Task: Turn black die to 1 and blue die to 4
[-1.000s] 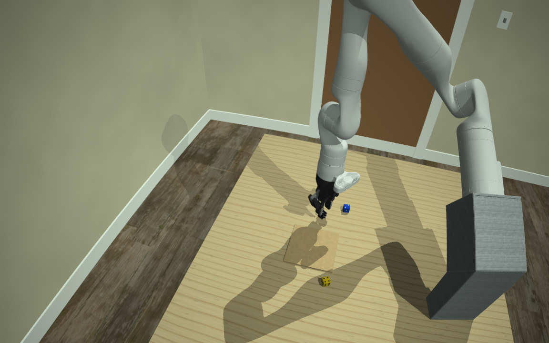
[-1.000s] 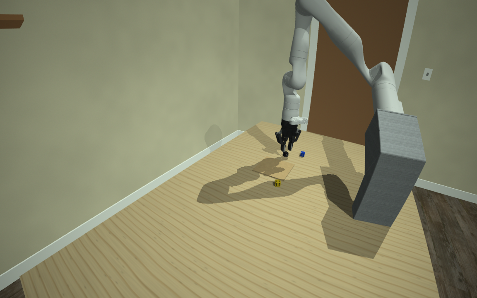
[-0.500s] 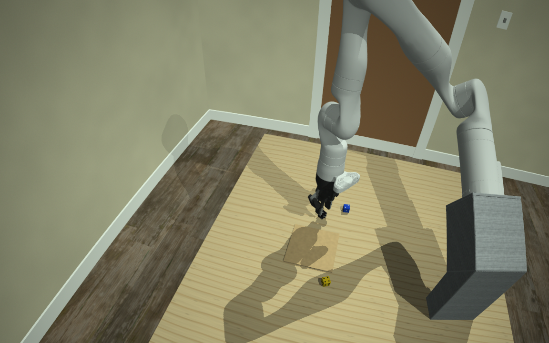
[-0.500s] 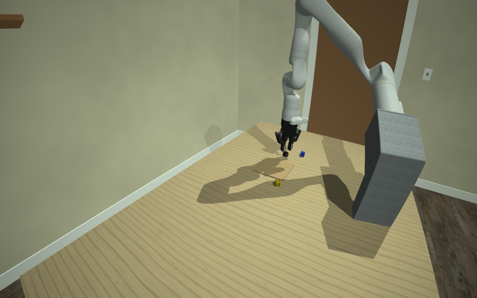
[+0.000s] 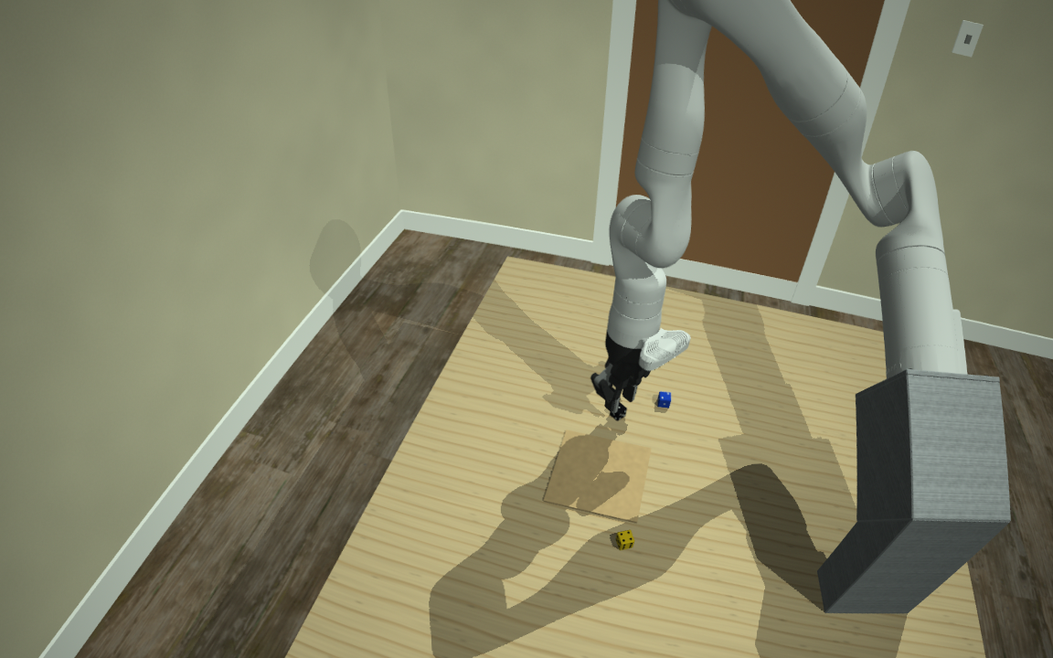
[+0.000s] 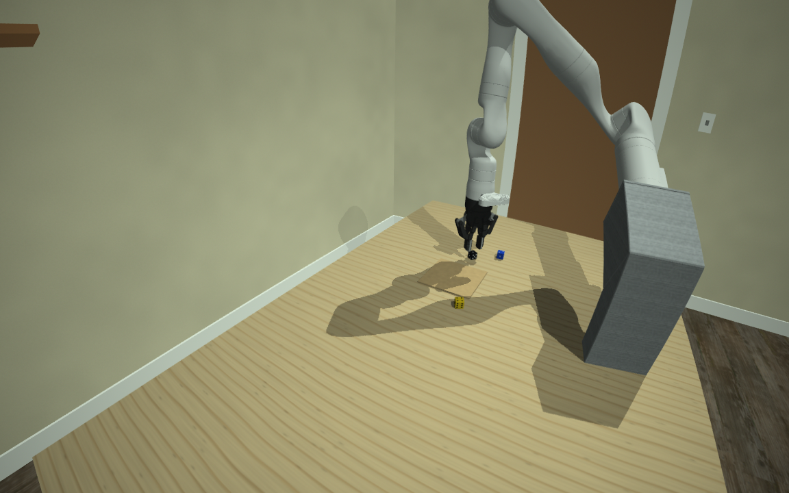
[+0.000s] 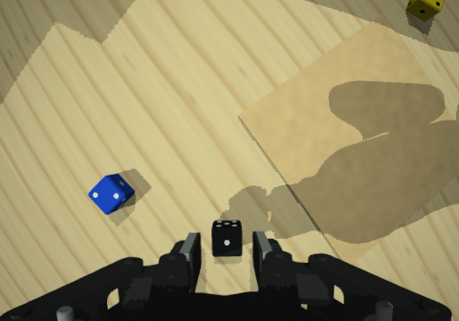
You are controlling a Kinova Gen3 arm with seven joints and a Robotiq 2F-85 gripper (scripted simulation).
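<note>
The black die (image 7: 226,239) lies on the wooden table just off an edge of the tan mat (image 7: 358,143); its face toward the wrist camera shows one pip. My gripper (image 7: 227,246) hangs over it with one finger on each side, partly open, and a small gap shows on both sides. The die also shows below the fingertips in the exterior view (image 6: 472,253). The blue die (image 7: 111,194) lies on the table to the left in the wrist view, off the mat (image 5: 598,474). The yellow die (image 7: 426,0) lies on the table beyond the mat's far side.
The arm's grey pedestal (image 5: 923,482) stands on the table to the right of the mat. The arm's shadow falls over the mat. The table's left edge runs along the dark floor near the wall.
</note>
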